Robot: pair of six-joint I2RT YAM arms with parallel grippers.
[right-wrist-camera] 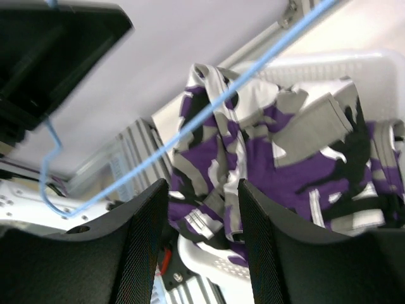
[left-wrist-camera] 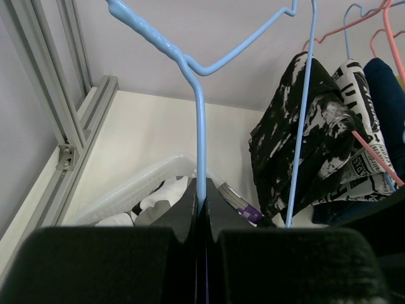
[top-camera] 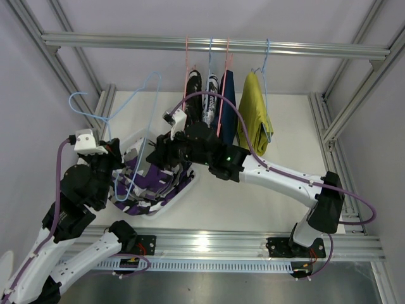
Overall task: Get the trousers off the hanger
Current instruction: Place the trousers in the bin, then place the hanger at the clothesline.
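My left gripper point(left-wrist-camera: 200, 190) is shut on the wire of an empty blue hanger point(left-wrist-camera: 200, 126), held off the rail over the basket. The purple-white-black trousers point(top-camera: 158, 187) lie crumpled in the white basket point(top-camera: 174, 201), free of the hanger. My right gripper point(right-wrist-camera: 202, 185) is open just above them point(right-wrist-camera: 278, 158), holding nothing; the blue hanger wire point(right-wrist-camera: 209, 112) crosses its view. In the top view the left gripper point(top-camera: 120, 161) and right gripper point(top-camera: 158, 152) are close together over the basket.
On the rail point(top-camera: 209, 44) hang the black speckled trousers point(top-camera: 193, 95), the white printed point(top-camera: 212, 95), the navy point(top-camera: 228, 101) and the yellow point(top-camera: 253, 117), on pink and blue hangers. Aluminium frame posts stand at both sides.
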